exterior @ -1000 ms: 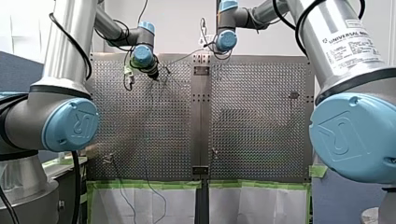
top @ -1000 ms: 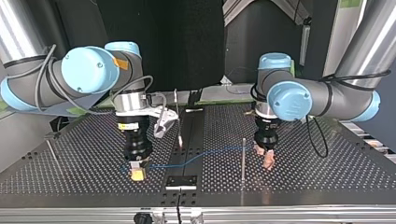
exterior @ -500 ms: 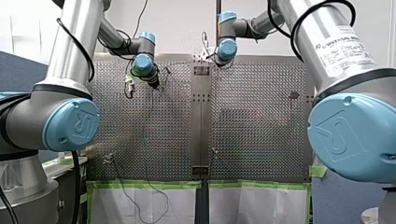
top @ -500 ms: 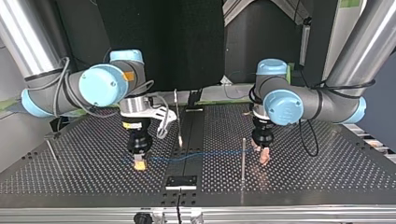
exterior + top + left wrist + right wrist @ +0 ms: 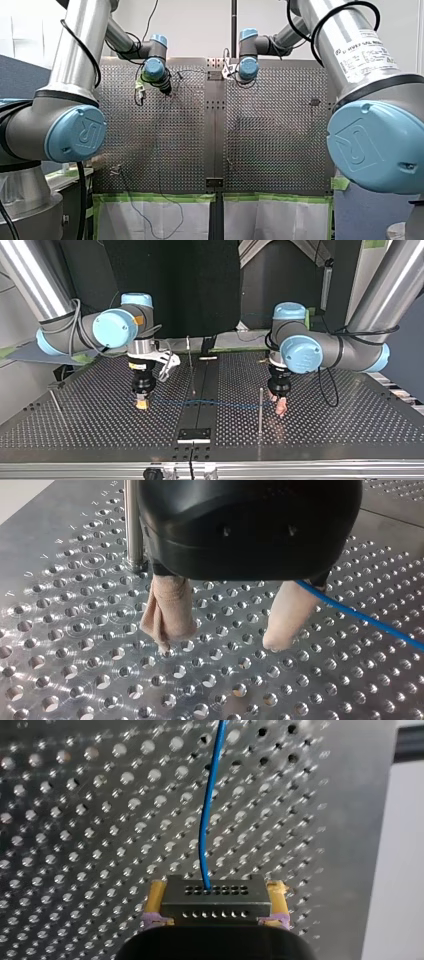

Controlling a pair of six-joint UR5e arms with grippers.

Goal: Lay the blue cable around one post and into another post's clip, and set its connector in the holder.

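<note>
Running unheld past my wide-open left gripper [image 5: 220, 642], the blue cable [image 5: 370, 622] is risking slipping off the post [image 5: 260, 410] near the table's [image 5: 325, 440] edge while my right gripper [image 5: 217, 892] is clamping the connector [image 5: 215, 907].

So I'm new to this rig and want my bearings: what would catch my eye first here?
A blue cable is strung across the top view's middle, between the two grippers. My right gripper, at that view's left, clamps the cable's black connector between yellow pads. My left gripper stands open beside a thin post, the cable running past one finger.
</note>
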